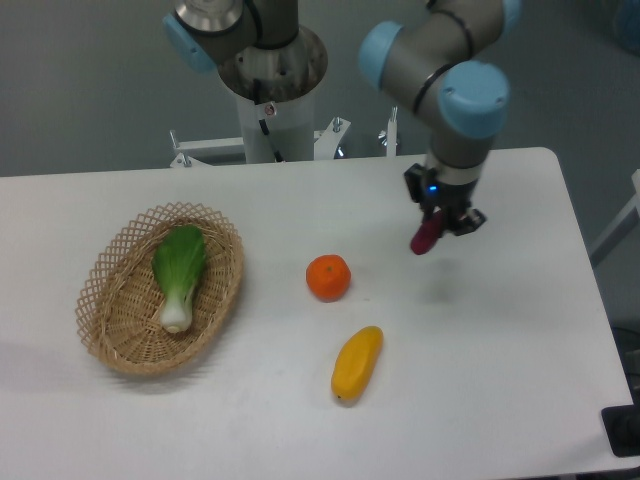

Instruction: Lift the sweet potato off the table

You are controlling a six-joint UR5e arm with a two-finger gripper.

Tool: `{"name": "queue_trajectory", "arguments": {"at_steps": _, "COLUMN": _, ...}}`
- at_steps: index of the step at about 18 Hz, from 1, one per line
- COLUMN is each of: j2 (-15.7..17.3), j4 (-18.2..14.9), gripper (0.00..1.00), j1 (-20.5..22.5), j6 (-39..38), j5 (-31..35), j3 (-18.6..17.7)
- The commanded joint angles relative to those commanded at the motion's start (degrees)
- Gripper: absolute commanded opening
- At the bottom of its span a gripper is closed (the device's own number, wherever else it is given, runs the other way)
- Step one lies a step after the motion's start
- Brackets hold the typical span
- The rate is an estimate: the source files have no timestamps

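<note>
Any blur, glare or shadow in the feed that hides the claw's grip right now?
Fixed camera: soft, even light, no glare on the table; the claw and sweet potato look slightly soft; a faint shadow lies on the tabletop below them.

No legible text, labels, brand marks, numbers or signs on any surface in the camera view.
</note>
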Motion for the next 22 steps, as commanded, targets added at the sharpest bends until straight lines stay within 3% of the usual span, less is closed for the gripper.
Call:
{"name": "queue_trajectory", "arguments": {"at_steps": 5, "j2": -3.8, "j4": -3.4, "gripper": 0.11, "j1": 2.2, "j6": 0.1, "j5": -2.8, "j3": 7.6}}
{"name": "queue_trajectory", "arguments": {"at_steps": 8, "j2": -5.6, "j4": -3.7, "gripper": 0.12, "j1": 2.3, "j6": 0.2, "j5": -2.9, "j3": 10.3}}
{"name": "queue_trajectory", "arguments": {"at_steps": 22, "j2": -8.2, "j4": -3.2, "gripper": 0.11, "j1": 2.3, "j6": 0.8, "j5": -2.5, "j3": 11.8}}
